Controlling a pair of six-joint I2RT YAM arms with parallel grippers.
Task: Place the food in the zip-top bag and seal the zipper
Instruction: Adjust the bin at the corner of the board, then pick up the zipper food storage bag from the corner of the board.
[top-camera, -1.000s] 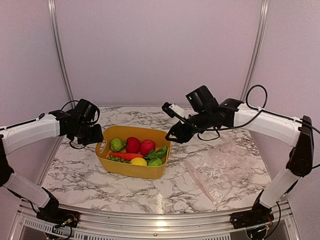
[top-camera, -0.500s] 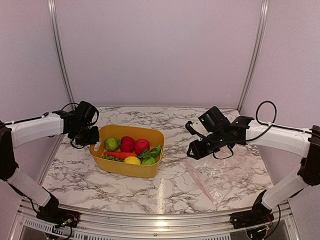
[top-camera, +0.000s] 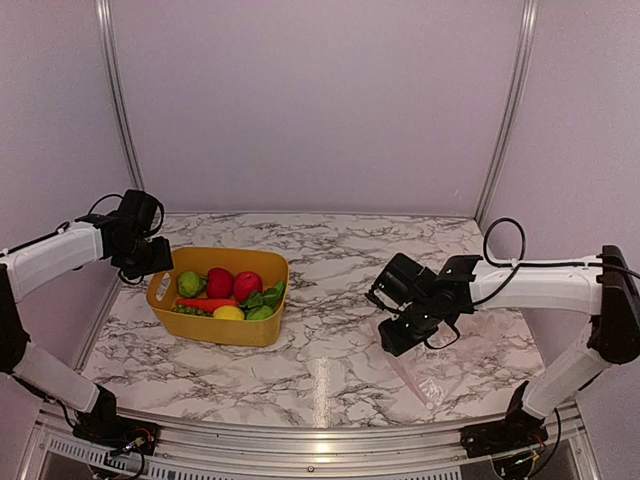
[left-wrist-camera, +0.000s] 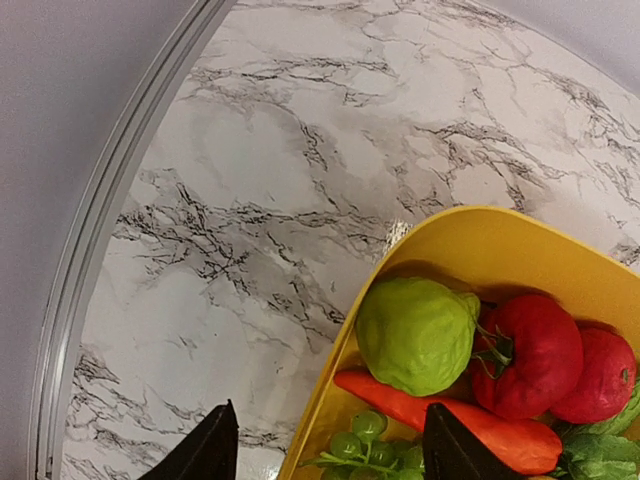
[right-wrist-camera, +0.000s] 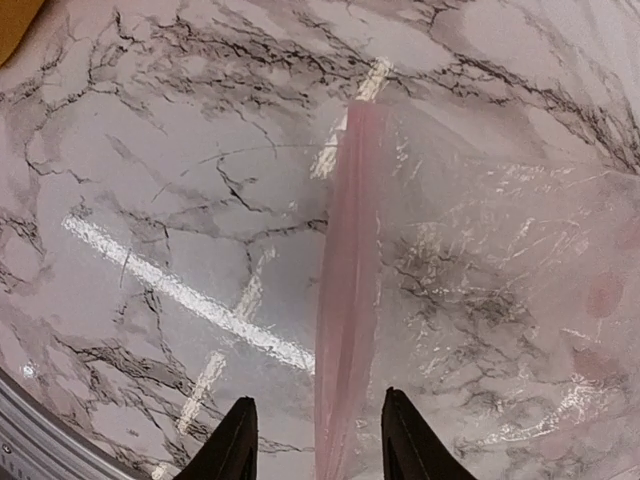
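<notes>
The clear, crinkly zip-top bag (right-wrist-camera: 490, 250) lay flat and empty on the white marbled surface (top-camera: 320, 290) at the right. Its thin pinkish zipper strip (right-wrist-camera: 345, 300) ran along the edge that faced the basket side. The right gripper (right-wrist-camera: 318, 440) hung just above that strip, its jaws moderately apart and holding nothing. The film looked very light, limp and slick, likelier to slide or buckle than to lift cleanly. The zipper strip, its stiffest part, seemed the best place to pinch, by one lip only so that the mouth could gape. The small plastic toy food (top-camera: 235, 287) sat piled in the yellow plastic basket (top-camera: 215, 332) at the left, well apart from the bag. The pieces looked hard, light and smooth, and the round ones seemed apt to squirt from a pinch; the orange-red carrot (left-wrist-camera: 450, 425) offered a narrower hold. The left gripper (left-wrist-camera: 325, 455) stood with jaws apart, one finger outside the basket wall and one over the food, gripping nothing.
</notes>
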